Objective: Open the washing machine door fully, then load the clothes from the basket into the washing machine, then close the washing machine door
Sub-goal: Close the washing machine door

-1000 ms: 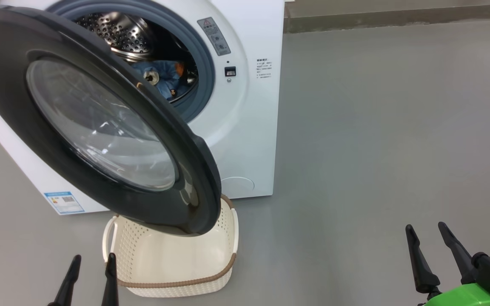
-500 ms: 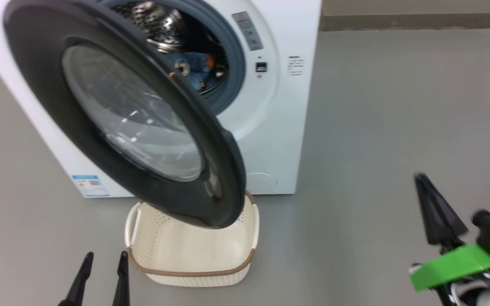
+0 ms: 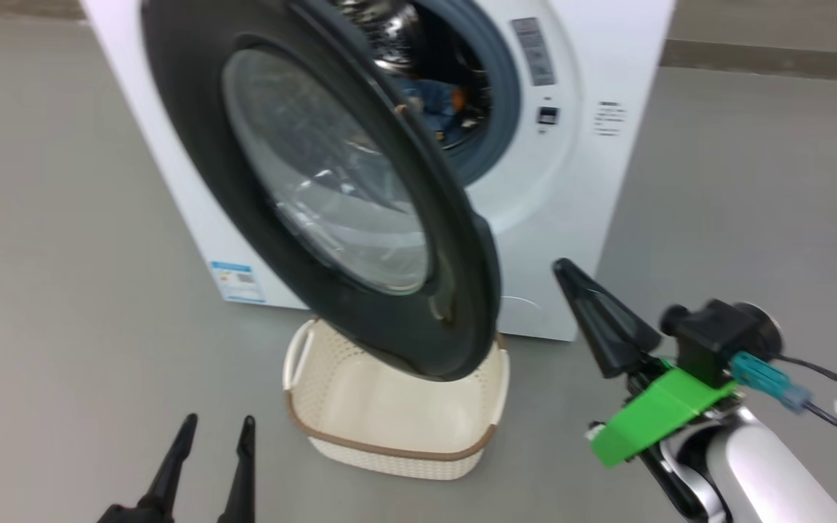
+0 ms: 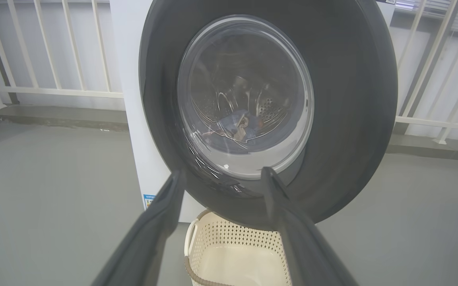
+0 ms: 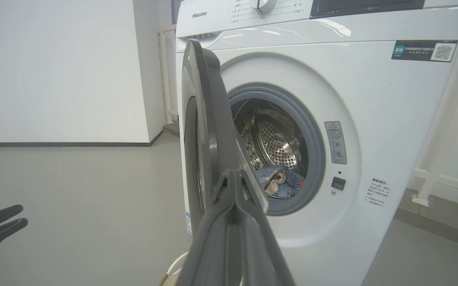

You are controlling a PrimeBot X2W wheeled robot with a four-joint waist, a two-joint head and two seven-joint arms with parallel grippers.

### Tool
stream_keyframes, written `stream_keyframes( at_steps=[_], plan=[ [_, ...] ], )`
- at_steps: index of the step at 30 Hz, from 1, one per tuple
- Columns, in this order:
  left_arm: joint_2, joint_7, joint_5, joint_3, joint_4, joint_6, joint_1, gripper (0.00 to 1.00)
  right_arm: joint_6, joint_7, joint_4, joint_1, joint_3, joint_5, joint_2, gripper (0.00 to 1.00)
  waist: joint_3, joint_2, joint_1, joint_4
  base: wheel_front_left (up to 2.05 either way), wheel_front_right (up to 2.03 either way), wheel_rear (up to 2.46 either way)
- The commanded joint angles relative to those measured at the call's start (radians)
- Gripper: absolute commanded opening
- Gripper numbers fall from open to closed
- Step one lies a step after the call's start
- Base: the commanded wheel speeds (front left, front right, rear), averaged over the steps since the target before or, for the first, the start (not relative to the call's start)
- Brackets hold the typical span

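Clothes [image 3: 433, 102] lie in washing machine [image 3: 571, 181] at 12 o'clock, basket [image 3: 389, 450] empty at 6: right gripper [image 3: 571, 280] pressed together, left gripper [image 3: 219, 421] spread, should push washing machine door [image 3: 324, 167] outer face near free edge till latched.

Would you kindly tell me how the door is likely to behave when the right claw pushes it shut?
The door looks rigid, so it should swing as one piece, not flex. Its glossy rim may let the shut right claw slip along it. The bulging glass suggests some weight, so it might keep swinging once started.
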Motion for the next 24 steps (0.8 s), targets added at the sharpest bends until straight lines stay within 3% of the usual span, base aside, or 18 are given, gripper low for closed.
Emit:
stream_keyframes(
  at_steps=[1, 12, 24],
  plan=[
    [0.005, -0.007, 0.005, 0.028, -0.015, -0.005, -0.051, 1.0, 0.007, -0.005, -0.016, -0.042, 0.023, 0.008, -0.002, 0.0, 0.002, 0.0, 0.0, 0.048, 0.0, 0.0, 0.0],
    [0.0, -0.007, 0.002, -0.029, 0.032, -0.023, -0.09, 1.0, 0.007, -0.05, 0.2, -0.16, 0.094, 0.072, 0.025, 0.0, -0.004, 0.0, 0.0, 0.157, 0.0, 0.0, 0.0],
    [0.009, -0.007, -0.005, -0.064, 0.051, -0.03, -0.108, 1.0, 0.007, -0.108, 0.42, -0.233, 0.115, 0.123, 0.043, 0.0, -0.012, 0.0, 0.0, 0.199, 0.0, 0.0, 0.0]
  ],
)
